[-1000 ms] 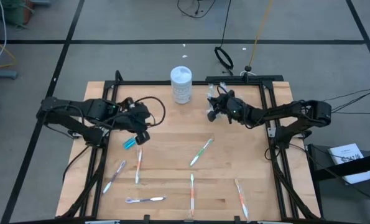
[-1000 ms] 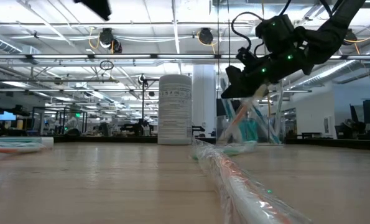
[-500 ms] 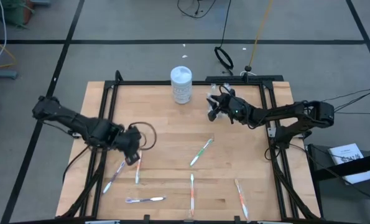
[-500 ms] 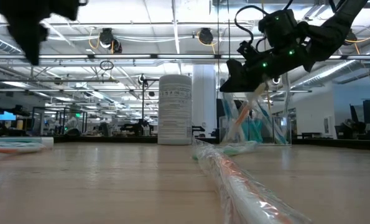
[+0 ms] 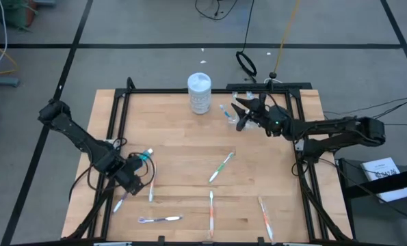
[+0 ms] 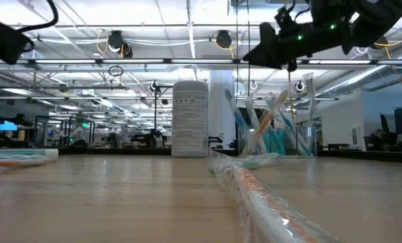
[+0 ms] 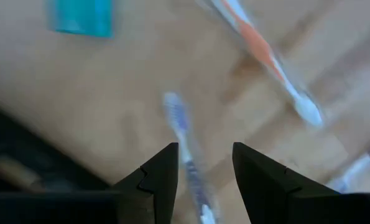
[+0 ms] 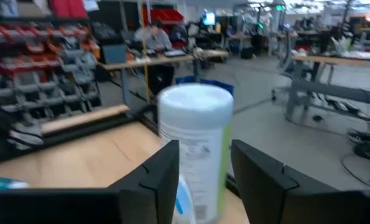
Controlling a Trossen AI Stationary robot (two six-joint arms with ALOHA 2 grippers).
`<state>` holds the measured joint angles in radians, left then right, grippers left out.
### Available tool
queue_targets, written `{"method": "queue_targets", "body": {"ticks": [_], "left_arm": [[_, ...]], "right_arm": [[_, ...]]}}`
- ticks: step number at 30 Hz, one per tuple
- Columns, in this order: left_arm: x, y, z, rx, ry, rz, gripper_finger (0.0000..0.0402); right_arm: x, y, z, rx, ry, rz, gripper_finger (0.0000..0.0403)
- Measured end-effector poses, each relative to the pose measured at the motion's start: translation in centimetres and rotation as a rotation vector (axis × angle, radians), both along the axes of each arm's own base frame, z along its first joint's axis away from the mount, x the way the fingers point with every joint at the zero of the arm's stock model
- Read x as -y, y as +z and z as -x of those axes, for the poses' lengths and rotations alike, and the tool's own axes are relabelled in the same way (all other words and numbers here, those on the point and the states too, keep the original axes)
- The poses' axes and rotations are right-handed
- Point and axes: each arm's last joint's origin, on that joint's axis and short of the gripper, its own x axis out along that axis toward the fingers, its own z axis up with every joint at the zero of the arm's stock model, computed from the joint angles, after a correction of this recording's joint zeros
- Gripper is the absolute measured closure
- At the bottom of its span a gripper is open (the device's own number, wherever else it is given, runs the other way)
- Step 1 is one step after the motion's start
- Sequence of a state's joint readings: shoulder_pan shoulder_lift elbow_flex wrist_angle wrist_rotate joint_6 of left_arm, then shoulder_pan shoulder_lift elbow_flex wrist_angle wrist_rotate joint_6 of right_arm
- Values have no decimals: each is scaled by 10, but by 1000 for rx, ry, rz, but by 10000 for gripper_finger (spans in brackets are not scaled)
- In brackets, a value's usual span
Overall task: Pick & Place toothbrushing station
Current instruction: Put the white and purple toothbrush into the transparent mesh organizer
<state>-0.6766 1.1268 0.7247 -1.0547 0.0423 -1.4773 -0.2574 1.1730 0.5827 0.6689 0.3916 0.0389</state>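
- Since a second ago, the left tool has swung from the worktop's middle-left down toward 8 o'clock, and the small blue toothpaste tube still lies on the wood beside it.
- Its fingers stand narrowly apart and empty, poised just above a blue toothbrush, with an orange toothbrush close by.
- Meanwhile the right tool has lifted and drawn back from the clear cup at about 1 o'clock; its fingers are parted and hold nothing.
- That cup already holds several brushes and tubes, standing just beside the white canister, which takes no part.
- The job looks partly done: six brushes appear still scattered on the worktop, among them a green toothbrush near the centre, an orange-handled brush at 5 o'clock and a brush at 7 o'clock, plus the tube.
- The next step is probably the left tool closing on the blue brush below it.
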Motion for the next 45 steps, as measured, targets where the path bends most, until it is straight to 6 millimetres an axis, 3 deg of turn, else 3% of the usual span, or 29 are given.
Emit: {"method": "queue_targets", "body": {"ticks": [14,26,29,38,45], "left_arm": [[11,-52,16,-135,51,40,245],[24,-68,3,-91,59,65,246],[25,-71,3,-104,31,53,262],[21,-67,0,-72,-10,13,385],[14,-40,-18,168,-58,-131,384]], "right_arm": [[-9,11,5,47,32,13,268],[-9,9,5,36,33,0,269],[-9,9,5,36,34,0,269],[-16,9,3,70,67,-34,273],[-19,11,3,90,82,-31,273]]}}
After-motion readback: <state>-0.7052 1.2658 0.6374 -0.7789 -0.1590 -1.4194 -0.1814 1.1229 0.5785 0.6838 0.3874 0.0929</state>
